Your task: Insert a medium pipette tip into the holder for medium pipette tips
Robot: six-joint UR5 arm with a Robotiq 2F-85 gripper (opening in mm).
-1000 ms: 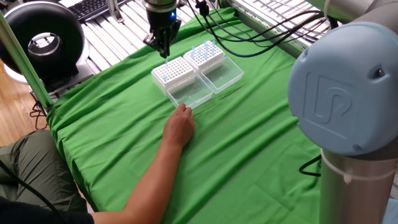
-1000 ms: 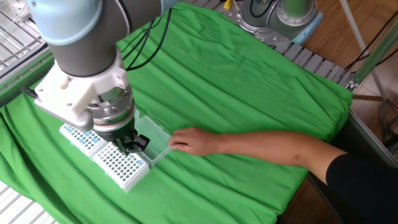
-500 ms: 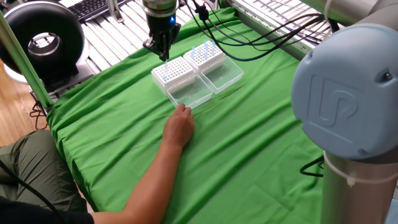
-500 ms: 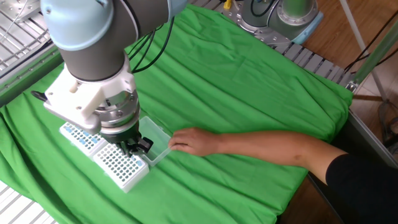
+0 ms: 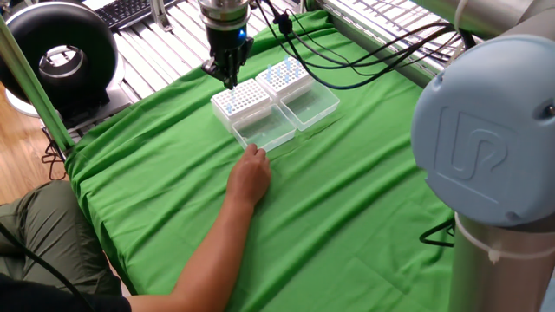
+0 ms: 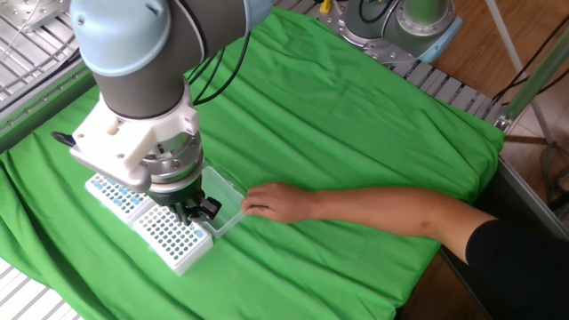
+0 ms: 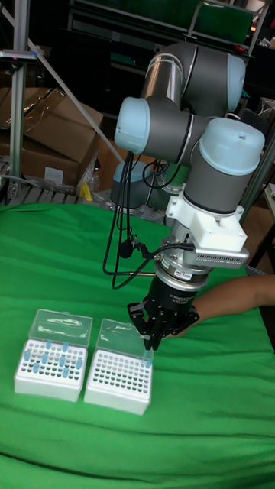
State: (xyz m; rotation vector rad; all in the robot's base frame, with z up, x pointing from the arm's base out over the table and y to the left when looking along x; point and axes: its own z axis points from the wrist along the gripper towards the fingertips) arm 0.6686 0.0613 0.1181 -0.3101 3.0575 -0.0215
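Tool: my tool (image 7: 149, 345) hangs point-down over the far-right corner of the rack (image 7: 118, 380), its fingers drawn close together. A small pale blue tip (image 7: 148, 361) shows just under them in the tall view, so I judge it pinched there; another view faintly shows it too.
Tip: upright, narrow end down, because it has to enter a hole along the hole's own axis.
Rack: white block with a grid of holes, nearly all bare, standing on the green cloth (image 5: 347, 191) that covers the worktop. Its clear lid (image 5: 264, 130) is swung fully open and lies flat, which leaves the grid free from above.
Second rack: the alike block (image 7: 49, 369) stands just beside it, lid open too, and already carries scattered blue tips. I take the barer one beneath my tool as the target.
Hand: a person's hand (image 5: 250, 176) rests on the cloth with fingertips at the lid's edge, probably steadying the rack against my push.
Stage: tip seems poised just above a corner hole; whether it has entered I cannot tell.
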